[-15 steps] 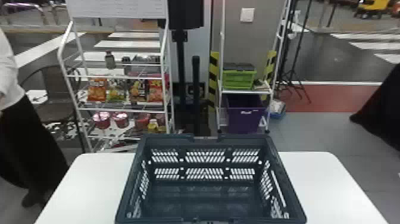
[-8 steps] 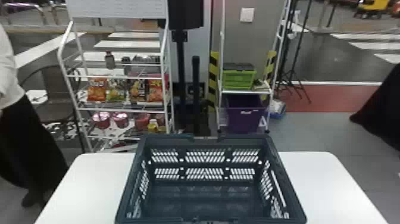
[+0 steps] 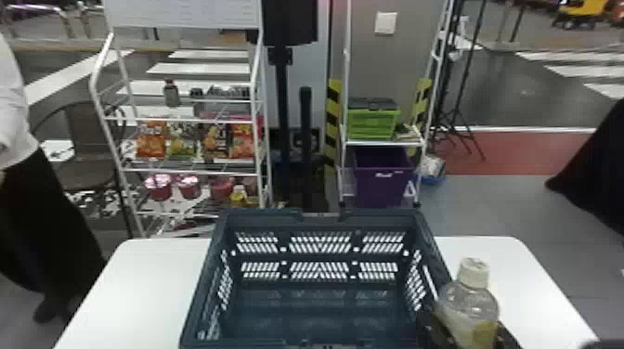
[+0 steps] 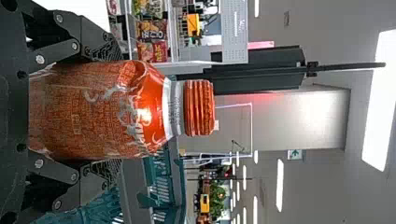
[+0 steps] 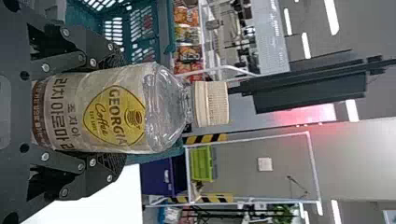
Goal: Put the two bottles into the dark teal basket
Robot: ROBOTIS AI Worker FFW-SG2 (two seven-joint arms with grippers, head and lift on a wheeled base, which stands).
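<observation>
In the head view my right gripper [image 3: 464, 332] is at the right wall of the dark teal basket [image 3: 320, 217], holding upright a clear bottle [image 3: 469, 304] with a cream cap. The right wrist view has that gripper [image 5: 109, 112] shut on the bottle [image 5: 112, 112], which has a yellow label, with the basket [image 5: 163, 28] beyond it. My left gripper [image 4: 107, 112] is shut around an orange bottle [image 4: 93, 109] with an orange cap in the left wrist view; part of the basket [image 4: 175, 186] lies past it.
The basket stands on a white table [image 3: 153, 274]. Behind the table are a snack rack [image 3: 185, 171] at the left and a shelf with a green crate [image 3: 371, 123] and a purple bin [image 3: 383, 181]. A person stands at the left edge.
My right gripper and the clear bottle have come into the head view from the bottom, at the basket's right side. The basket has not moved.
</observation>
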